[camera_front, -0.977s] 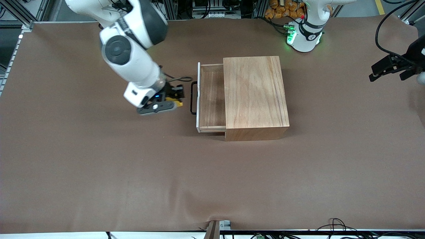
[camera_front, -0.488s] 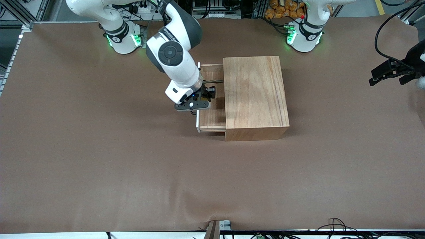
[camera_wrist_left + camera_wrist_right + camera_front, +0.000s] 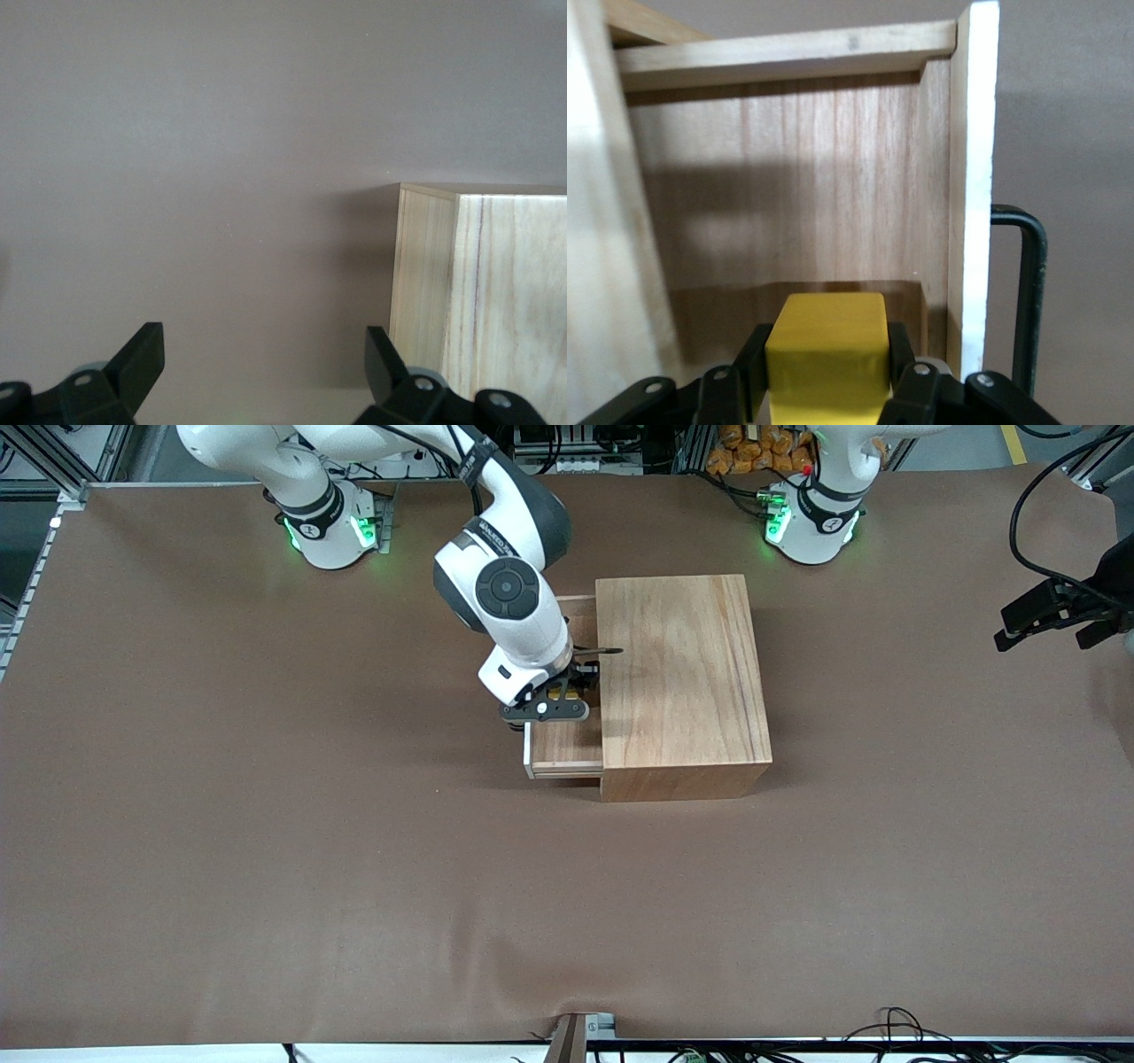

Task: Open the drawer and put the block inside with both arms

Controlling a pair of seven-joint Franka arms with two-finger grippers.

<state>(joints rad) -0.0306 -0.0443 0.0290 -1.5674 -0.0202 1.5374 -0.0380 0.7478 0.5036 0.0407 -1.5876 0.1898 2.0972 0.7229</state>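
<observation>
Open drawer (image 3: 788, 204) floor lies bare below the block (image 3: 826, 352), walled by wooden box (image 3: 678, 682) and front panel (image 3: 973, 177)

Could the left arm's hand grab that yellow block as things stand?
Probably not. The block is clamped in the right hand over the open drawer, with that arm on top of it. The left hand waits open at its own end of the table, with the wooden box between.

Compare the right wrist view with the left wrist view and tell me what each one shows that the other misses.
Only the right wrist view shows the yellow block gripped in the right claw over the open drawer, and its black handle. Only the left wrist view shows the open left claw above bare brown table. Both show the wooden box.
</observation>
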